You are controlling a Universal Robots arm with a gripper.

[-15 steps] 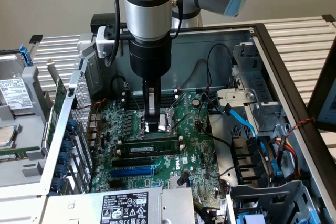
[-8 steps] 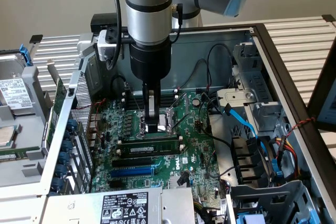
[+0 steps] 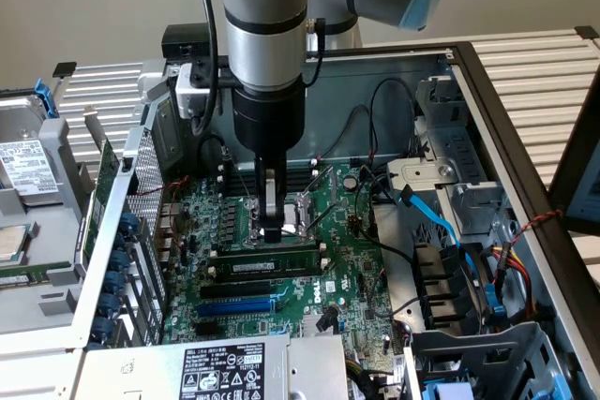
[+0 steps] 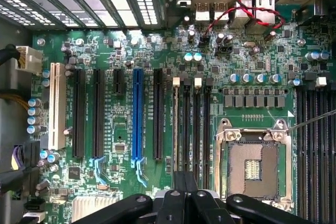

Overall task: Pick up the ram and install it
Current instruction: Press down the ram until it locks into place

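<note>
Where the exterior view looks into the case, the gripper [image 3: 272,231] stands narrow over the ram [image 3: 267,262], apparently seated in a slot. Wrist view: ram [image 4: 175,124] edge-on. Likely light, stiff, fragile; hold its long edges, not chips.

Motherboard [image 3: 337,278]: a white round logo, seemingly "DELL", printed near the blue slot [image 3: 239,306].
Power supply sticker [image 3: 222,370]: rows of certification marks; print too small to read.
Memory stick label [image 3: 251,267]: unreadable.
</note>
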